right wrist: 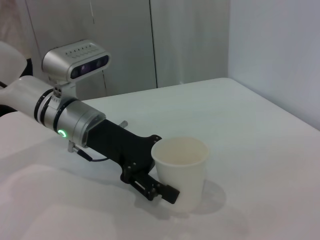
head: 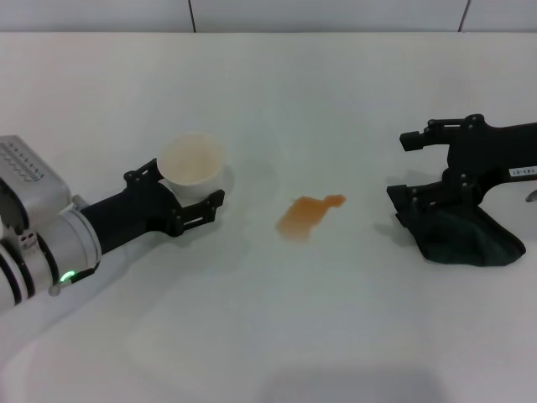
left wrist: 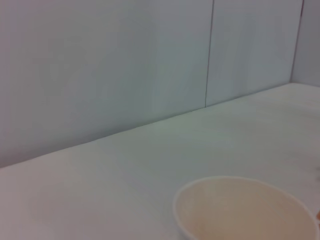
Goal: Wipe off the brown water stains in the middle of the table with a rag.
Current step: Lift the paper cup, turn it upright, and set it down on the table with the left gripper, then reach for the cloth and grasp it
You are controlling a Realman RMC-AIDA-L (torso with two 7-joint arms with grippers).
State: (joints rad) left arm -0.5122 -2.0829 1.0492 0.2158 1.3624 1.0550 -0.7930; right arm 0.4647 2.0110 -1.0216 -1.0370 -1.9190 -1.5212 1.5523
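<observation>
The brown water stains [head: 307, 214] lie in the middle of the white table [head: 268, 336], an orange-brown blotch with a narrow tail. The rag [head: 463, 232], a dark lumpy bunch, lies on the table at the right. My right gripper [head: 408, 166] is over the rag's near end with its fingers spread apart, the lower finger well above the cloth. My left gripper [head: 189, 186] is at the left of the stain, open around a white paper cup [head: 191, 165] that stands on the table. The right wrist view shows that gripper [right wrist: 165, 167] around the cup [right wrist: 181, 162].
The left wrist view shows the cup's rim [left wrist: 245, 210] and a grey panelled wall [left wrist: 125, 65] behind the table's far edge. The left arm [head: 50, 243] stretches across the table's left side.
</observation>
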